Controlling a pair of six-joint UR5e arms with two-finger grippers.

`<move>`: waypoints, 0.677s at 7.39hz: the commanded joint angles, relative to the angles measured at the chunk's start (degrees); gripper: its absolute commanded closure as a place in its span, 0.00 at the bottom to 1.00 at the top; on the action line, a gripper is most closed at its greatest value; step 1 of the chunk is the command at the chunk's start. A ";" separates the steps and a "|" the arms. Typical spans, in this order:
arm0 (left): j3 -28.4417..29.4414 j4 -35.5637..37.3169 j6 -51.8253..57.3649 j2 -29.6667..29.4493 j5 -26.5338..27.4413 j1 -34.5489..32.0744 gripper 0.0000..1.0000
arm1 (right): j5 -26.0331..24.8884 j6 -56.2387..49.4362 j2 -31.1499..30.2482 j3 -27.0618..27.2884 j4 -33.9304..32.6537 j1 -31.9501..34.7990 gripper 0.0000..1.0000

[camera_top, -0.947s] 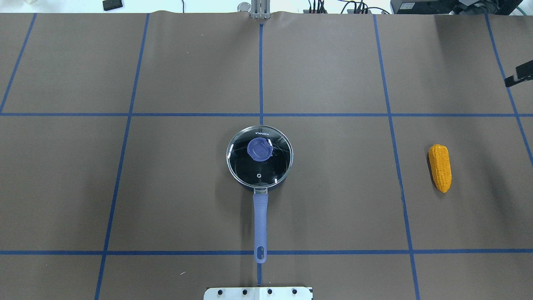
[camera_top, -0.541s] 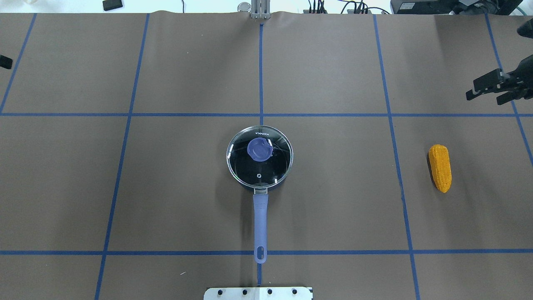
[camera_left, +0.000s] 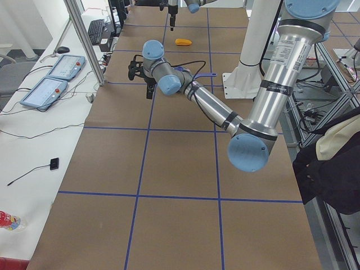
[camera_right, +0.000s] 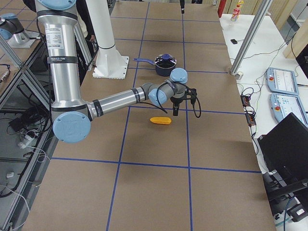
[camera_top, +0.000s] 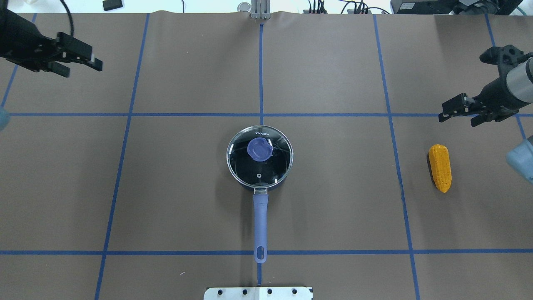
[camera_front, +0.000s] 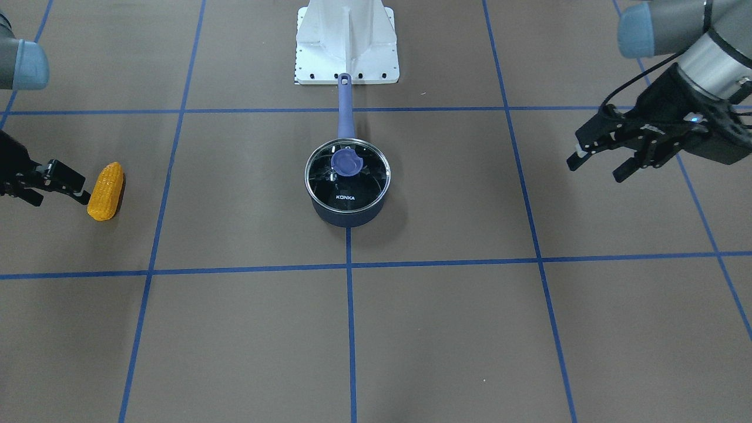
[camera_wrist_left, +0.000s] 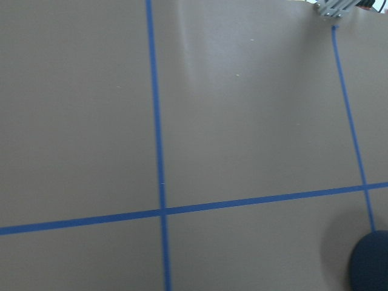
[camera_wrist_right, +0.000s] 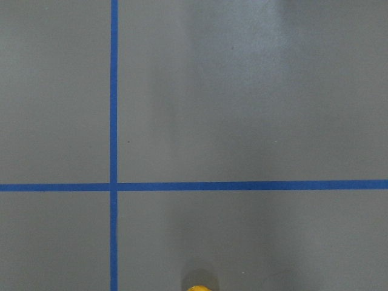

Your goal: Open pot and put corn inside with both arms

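The navy pot [camera_front: 346, 216] stands at the table's middle, its purple-blue handle [camera_top: 260, 221] pointing at the robot base. The glass lid [camera_top: 266, 166] with the purple knob [camera_top: 259, 149] sits shut on it. The orange-yellow corn [camera_top: 440, 167] lies flat at the right; it also shows in the front view [camera_front: 106, 191]. My right gripper [camera_top: 457, 118] is open and empty, above the table just beyond the corn. My left gripper [camera_top: 83, 66] is open and empty, at the far left, well away from the pot. The left wrist view catches the pot's edge [camera_wrist_left: 370, 262]; the right wrist view catches the corn's tip [camera_wrist_right: 197, 288].
Brown paper with blue tape lines [camera_top: 261, 75] covers the table. The white base plate [camera_top: 258, 293] sits at the near edge. Cables and devices [camera_top: 325, 7] lie past the far edge. A side bench holds control pendants [camera_left: 53, 79].
Both grippers have come further into the overhead view: the left from the left edge toward the right, the right leftward and nearer the corn. Pot, lid and corn have not moved.
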 commanded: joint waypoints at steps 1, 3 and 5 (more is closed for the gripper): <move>-3.29 11.92 -5.09 -8.12 6.96 7.40 0.01 | -4.09 0.69 -0.95 0.21 0.00 -4.32 0.00; -6.39 22.19 -9.27 -14.46 14.27 15.31 0.01 | -4.65 1.30 -6.19 -0.31 8.03 -5.57 0.00; -5.61 22.21 -12.81 -16.41 18.84 20.85 0.01 | -7.52 2.79 -6.84 -0.92 9.32 -8.37 0.00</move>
